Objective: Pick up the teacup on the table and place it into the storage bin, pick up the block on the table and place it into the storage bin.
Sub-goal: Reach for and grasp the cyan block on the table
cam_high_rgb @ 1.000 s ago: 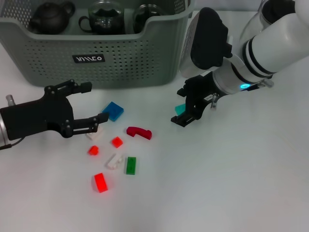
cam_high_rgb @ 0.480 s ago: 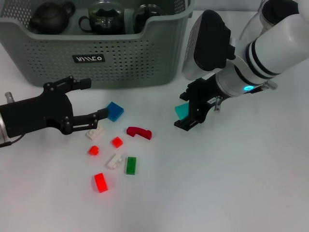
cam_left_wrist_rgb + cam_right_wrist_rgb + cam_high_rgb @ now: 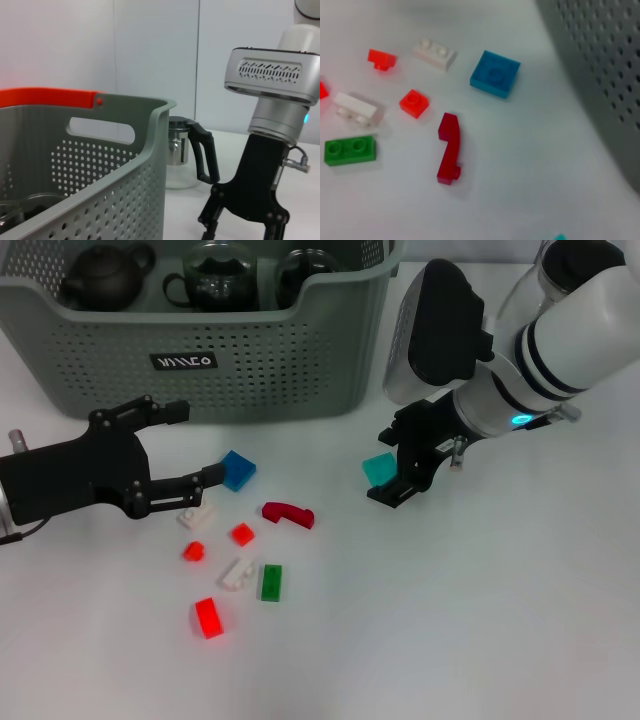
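Storage bin [image 3: 200, 350]: perforated grey-green plastic, sitting at table's far side, already holding dark teapot [image 3: 105, 275] and glass cups [image 3: 222, 278].
Blocks: glossy bricks lying loose on table, none binned yet.
Right gripper [image 3: 392, 472]: jaws open beside teal block [image 3: 379, 469] near bin's corner.
Left gripper [image 3: 190, 452]: jaws spread, hovering beside blue block [image 3: 236, 469].

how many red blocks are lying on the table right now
4. A dark red curved piece sits nearest the right gripper; a small red square beside it; a small red one further left; a bright red brick nearest the camera. The left gripper might hide more.
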Robot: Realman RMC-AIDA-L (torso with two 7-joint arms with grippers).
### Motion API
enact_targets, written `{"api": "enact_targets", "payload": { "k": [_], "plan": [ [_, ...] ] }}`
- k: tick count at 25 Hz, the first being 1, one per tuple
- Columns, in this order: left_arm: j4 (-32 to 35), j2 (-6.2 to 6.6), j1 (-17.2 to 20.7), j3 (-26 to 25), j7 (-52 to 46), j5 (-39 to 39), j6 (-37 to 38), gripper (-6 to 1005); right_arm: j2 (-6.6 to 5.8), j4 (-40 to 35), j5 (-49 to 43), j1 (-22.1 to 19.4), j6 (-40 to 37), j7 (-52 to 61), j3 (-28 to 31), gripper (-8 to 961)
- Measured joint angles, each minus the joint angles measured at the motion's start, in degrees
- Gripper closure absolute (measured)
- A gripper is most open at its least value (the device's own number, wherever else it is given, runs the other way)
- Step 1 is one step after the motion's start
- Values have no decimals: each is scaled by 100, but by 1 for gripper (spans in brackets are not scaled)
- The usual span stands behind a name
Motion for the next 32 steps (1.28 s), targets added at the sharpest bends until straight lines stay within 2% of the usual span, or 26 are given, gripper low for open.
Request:
{"api": "enact_targets", "payload": {
  "k": [7, 13, 32],
  "plan": [
    [12, 6, 2, 0, -9, -10, 32, 132, 47, 129, 39, 37, 214, -166, 62, 115],
    [13, 7, -12, -141, -9, -13, 74, 136, 45, 160, 43, 35, 241, -181, 124, 116],
    [13, 15, -39, -158, -9, -12, 83, 147, 50, 333, 44, 40, 307, -241, 192, 116]
  ]
}}
